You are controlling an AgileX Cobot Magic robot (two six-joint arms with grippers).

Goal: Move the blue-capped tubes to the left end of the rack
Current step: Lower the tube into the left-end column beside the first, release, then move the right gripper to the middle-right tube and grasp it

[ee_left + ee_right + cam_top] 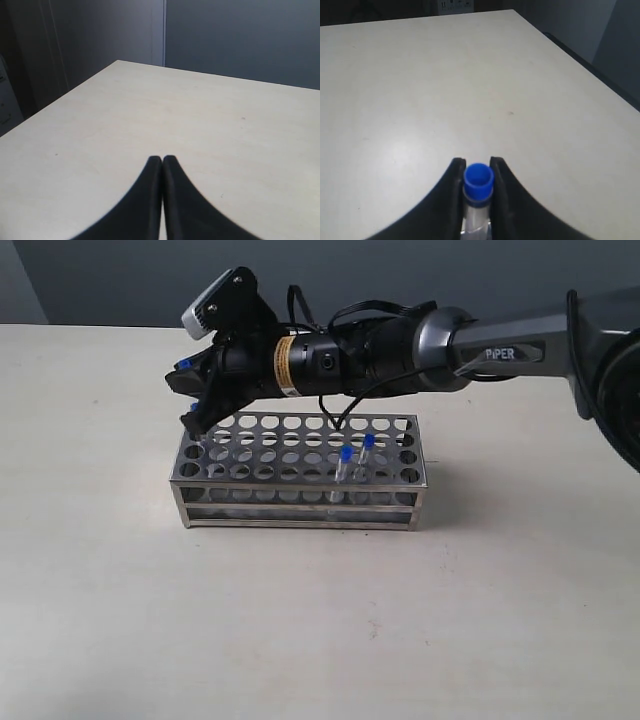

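The steel rack (300, 514) stands mid-table. Two blue-capped tubes (344, 456) (367, 444) stand upright in holes right of its middle. My right gripper (191, 400) reaches across to hover over the rack's left end. It is shut on another blue-capped tube (479, 183), the cap held between the fingertips and the clear body hanging below. In the exterior view bits of blue show at its fingers. A fourth tube is not clearly visible. My left gripper (162, 159) is shut with nothing in it, over bare table, out of the exterior view.
The right arm (480, 350) stretches over the back of the rack from the right. The pale table (320, 630) runs to a dark wall behind; its far edges show in both wrist views.
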